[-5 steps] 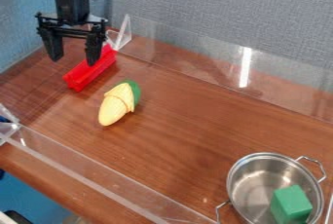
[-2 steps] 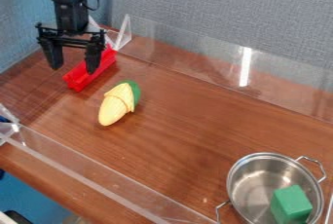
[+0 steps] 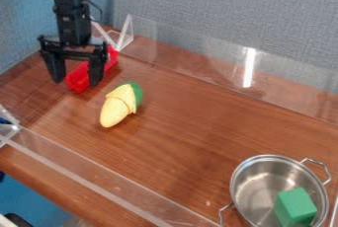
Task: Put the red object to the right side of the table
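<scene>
Red object [image 3: 87, 74]: smooth oblong block.

A bright red block [image 3: 87, 76] lies on the dark reddish-brown wood-grain surface [image 3: 199, 122] between black fingers [image 3: 54, 63], with a yellow-green toy [image 3: 121, 105], a silver pot [image 3: 258, 187] and a green cube [image 3: 295, 208].

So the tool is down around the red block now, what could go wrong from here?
The open tool straddles the small red rectangular plastic block, which lies angled, so closing may twist or squirt it aside. The clear acrylic wall stands close behind. On the way right, the yellow-green vegetable toy could get bumped.
</scene>
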Action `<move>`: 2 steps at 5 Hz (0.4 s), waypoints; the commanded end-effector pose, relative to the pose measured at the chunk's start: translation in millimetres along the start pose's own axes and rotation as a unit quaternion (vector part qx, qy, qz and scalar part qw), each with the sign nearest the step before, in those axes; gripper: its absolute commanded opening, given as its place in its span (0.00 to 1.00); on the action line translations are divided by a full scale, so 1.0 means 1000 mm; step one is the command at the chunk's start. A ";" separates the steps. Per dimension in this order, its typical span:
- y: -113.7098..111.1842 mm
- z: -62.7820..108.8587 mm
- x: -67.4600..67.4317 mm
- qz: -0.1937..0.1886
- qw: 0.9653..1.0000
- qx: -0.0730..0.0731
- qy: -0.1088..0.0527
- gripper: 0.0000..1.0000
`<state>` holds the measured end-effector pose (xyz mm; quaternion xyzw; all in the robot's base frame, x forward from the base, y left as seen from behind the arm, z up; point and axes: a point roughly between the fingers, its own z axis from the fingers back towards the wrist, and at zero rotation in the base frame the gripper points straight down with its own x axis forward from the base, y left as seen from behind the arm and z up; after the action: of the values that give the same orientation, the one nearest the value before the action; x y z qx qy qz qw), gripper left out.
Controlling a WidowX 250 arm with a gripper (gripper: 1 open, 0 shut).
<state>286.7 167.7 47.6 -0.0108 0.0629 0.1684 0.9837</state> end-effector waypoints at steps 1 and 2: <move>-0.016 0.027 -0.003 -0.015 0.999 0.007 -0.052 1.00; -0.016 0.031 0.002 0.024 0.998 0.003 -0.061 1.00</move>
<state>288.3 150.2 52.5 -0.0080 0.0448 0.1895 0.9808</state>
